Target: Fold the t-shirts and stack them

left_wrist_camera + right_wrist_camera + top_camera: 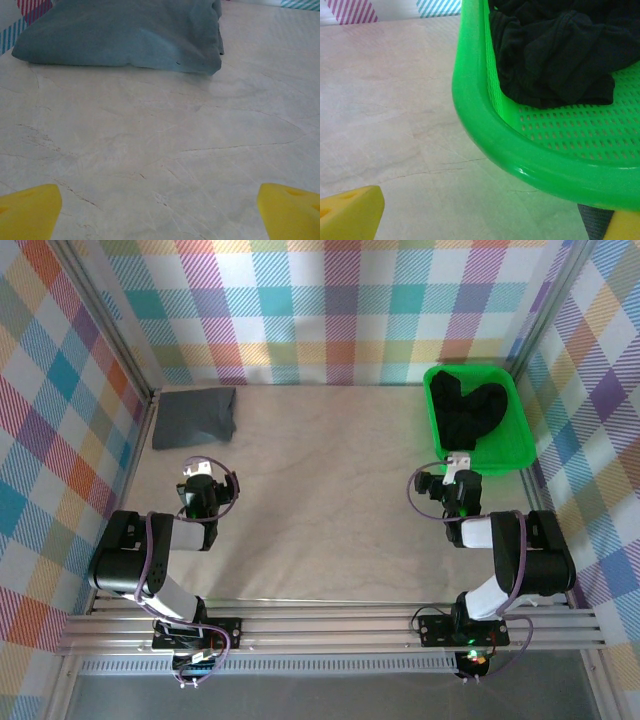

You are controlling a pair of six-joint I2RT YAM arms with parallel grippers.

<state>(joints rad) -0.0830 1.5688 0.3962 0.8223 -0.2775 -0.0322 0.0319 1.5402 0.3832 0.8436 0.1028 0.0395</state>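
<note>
left hand [203, 478] released; right hand [458, 468] released; grey t-shirt [193, 416] far-left; black t-shirts [472, 412] in tray [495, 463]

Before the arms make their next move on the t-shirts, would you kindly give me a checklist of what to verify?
1. Left hand open and empty: ok.
2. Right hand open and empty: ok.
3. Grey t-shirt folded and set aside: ok, it lies at the far left corner of the table.
4. Black t-shirts out of the green tray: not ok, they are bunched inside it.
5. Right hand clear of the tray's near rim: cannot tell, the rim overlaps one finger in the right wrist view.
6. Folding space on the table: ok, bare between the arms.
</note>
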